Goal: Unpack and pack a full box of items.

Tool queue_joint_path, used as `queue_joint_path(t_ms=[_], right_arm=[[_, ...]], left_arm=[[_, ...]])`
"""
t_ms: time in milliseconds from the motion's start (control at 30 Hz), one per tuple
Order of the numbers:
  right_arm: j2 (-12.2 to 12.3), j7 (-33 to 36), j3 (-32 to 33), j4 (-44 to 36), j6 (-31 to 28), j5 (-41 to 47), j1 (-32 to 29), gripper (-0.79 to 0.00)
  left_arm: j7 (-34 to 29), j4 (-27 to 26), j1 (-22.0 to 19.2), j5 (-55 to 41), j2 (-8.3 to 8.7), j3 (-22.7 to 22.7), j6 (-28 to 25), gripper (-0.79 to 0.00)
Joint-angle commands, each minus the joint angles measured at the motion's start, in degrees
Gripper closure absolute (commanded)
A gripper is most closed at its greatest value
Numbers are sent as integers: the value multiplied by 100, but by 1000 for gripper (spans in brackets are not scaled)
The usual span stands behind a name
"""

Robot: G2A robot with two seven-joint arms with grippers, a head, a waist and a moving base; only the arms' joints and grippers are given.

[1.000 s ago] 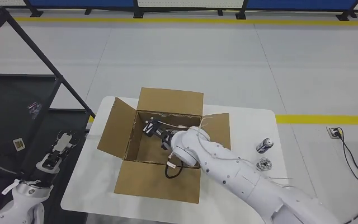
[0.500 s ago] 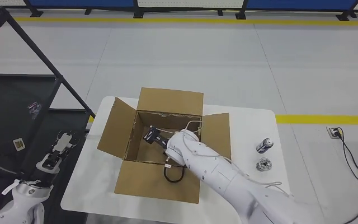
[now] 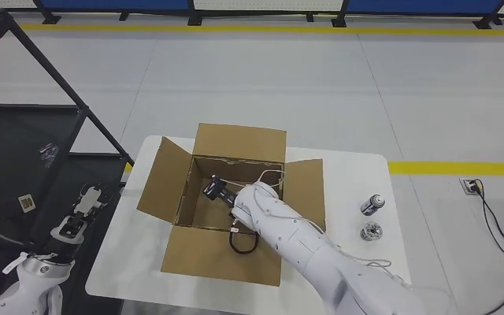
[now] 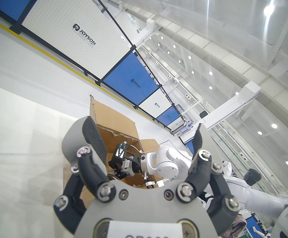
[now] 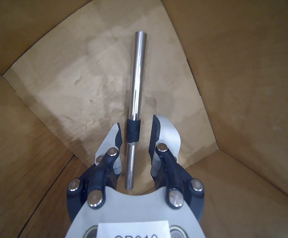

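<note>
Descending right claw (image 5: pixel 136 129): lower inside the open brown cardboard box (image 3: pixel 236 143) than a second ago — now nearly settled.
Polished steel rod with a black band (image 5: pixel 137 74): flat on the box floor, between the claw fingers.
Right claw state: spread, astride the band, gripping nothing.
Left claw (image 4: pixel 144 128): spread, empty, away from the box.
Meaning: approach appears complete — closing on the rod likely comes next.

We see bright, even overhead light; ceiling lamps (image 4: pixel 267 10) flare white, and the box (image 3: pixel 240 142) is shadowed along its nine-o'clock inner wall.
</note>
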Motion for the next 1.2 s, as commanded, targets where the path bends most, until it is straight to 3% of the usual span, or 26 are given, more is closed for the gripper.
queue_joint_path(t_ms=[0, 367, 433, 500, 700, 900, 1000, 1167], right_arm=[[-15, -43, 36, 57, -6, -18, 27, -323], [137, -173, 301, -415, -331, -175, 74, -391], [235, -156, 361, -717, -316, -290, 22, -416], [367, -57, 425, -1141, -262, -463, -71, -499], [1042, 714, 981, -3455, 57, -1191, -758, -545], [1897, 1760, 2326, -6573, -149, -2206, -2328, -634], [2164, 1902, 3156, -7664, -345, -2432, -3069, -643], [2435, 1937, 4600, -8878, -449, -2521, -3974, -785]], left_arm=[[0, 0, 0, 0, 0, 0, 0, -785], [0, 0, 0, 0, 0, 0, 0, -785], [0, 0, 0, 0, 0, 0, 0, -785], [0, 0, 0, 0, 0, 0, 0, -785], [0, 0, 0, 0, 0, 0, 0, -785], [0, 0, 0, 0, 0, 0, 0, -785], [0, 0, 0, 0, 0, 0, 0, -785], [0, 0, 0, 0, 0, 0, 0, -785]])
